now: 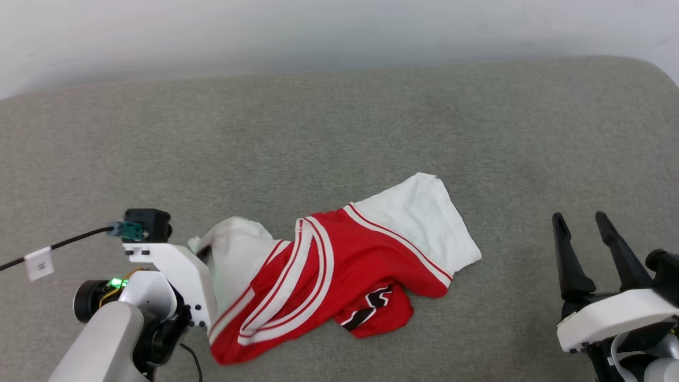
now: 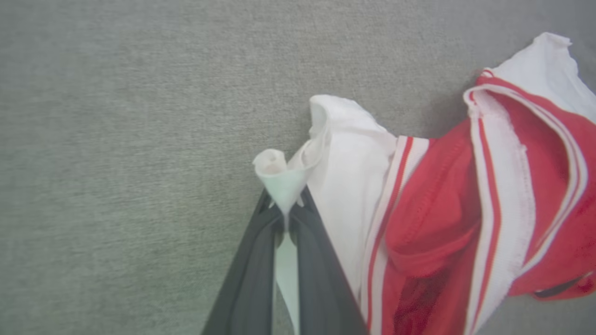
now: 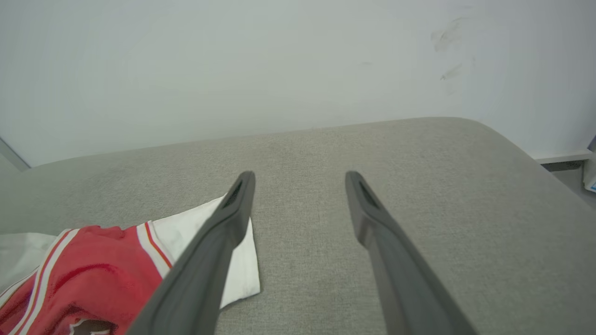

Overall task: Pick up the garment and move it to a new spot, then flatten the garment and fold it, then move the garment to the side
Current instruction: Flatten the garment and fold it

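At garment [image 2: 437, 218] sleeve edge, left end effector [image 2: 285, 210] clamped.

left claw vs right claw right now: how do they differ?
Grip: left claw is shut, pinching a white edge of the garment; right claw is open, holding nothing. Place: left claw is at the garment's left end; right claw sits off to its right, apart from the cloth. Both are dark and two-fingered.
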